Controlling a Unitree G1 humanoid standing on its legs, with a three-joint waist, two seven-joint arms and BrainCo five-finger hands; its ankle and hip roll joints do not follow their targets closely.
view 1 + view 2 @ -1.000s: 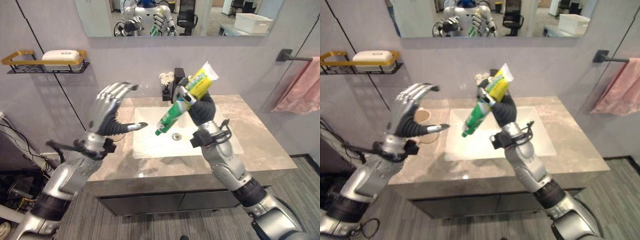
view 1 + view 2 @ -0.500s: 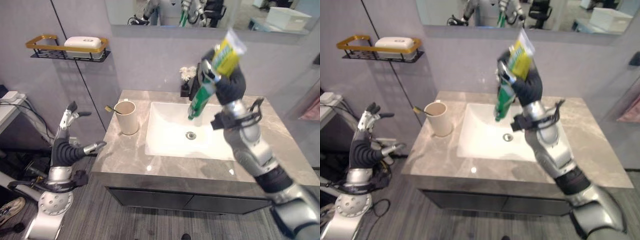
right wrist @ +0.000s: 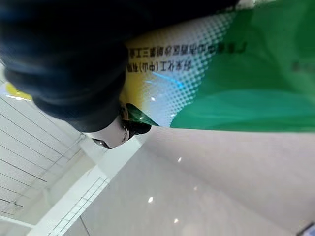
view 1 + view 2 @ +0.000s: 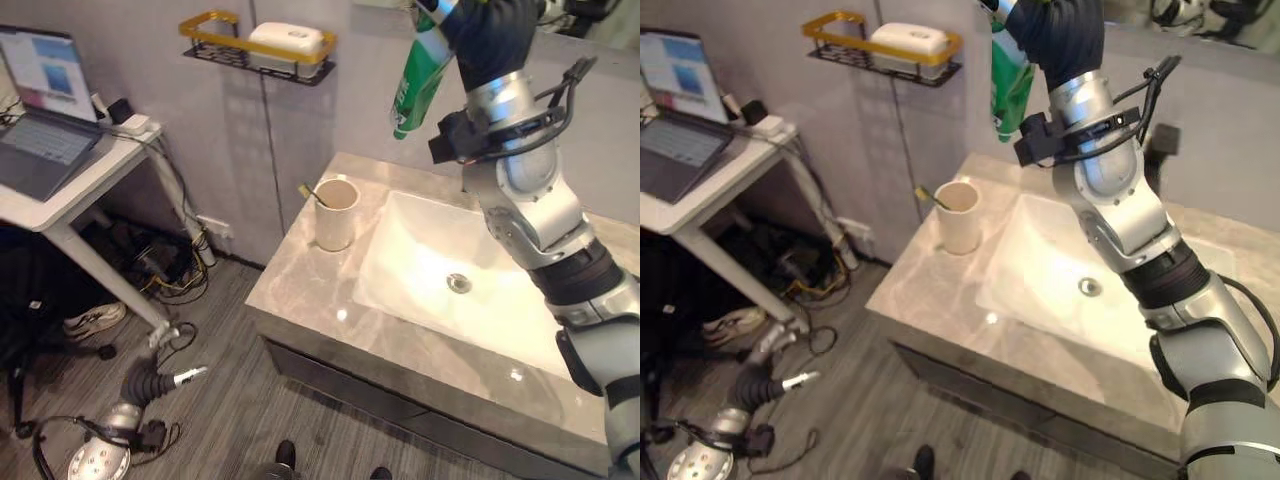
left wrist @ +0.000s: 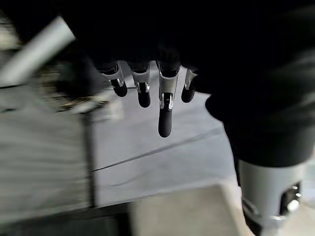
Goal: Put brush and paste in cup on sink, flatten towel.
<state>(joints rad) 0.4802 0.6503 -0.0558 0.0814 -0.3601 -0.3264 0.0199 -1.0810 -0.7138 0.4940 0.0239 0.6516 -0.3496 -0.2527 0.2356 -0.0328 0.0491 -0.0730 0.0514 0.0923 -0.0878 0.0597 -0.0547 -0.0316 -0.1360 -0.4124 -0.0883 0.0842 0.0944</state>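
Observation:
My right hand (image 4: 488, 32) is raised high above the counter, shut on a green and yellow toothpaste tube (image 4: 417, 78) that hangs cap-down. The tube (image 3: 231, 83) fills much of the right wrist view, pressed against the hand's dark cover. Below and left of it, a beige cup (image 4: 335, 213) stands on the marble counter (image 4: 300, 290) beside the white sink basin (image 4: 470, 290). A toothbrush (image 4: 308, 190) leans in the cup. My left hand (image 4: 152, 384) is held out at about counter height, open, its fingers (image 5: 165, 110) straight and empty.
A gold wire shelf (image 4: 262, 48) with a white plastic case is fixed to the wall above the cup. A white table (image 4: 60, 195) with an open laptop (image 4: 42, 120) stands at the left, with cables and shoes on the floor beneath.
The camera has swung left and down. My right hand has lifted the tube higher, toward the cup's side. My left arm has dropped down to about counter height.

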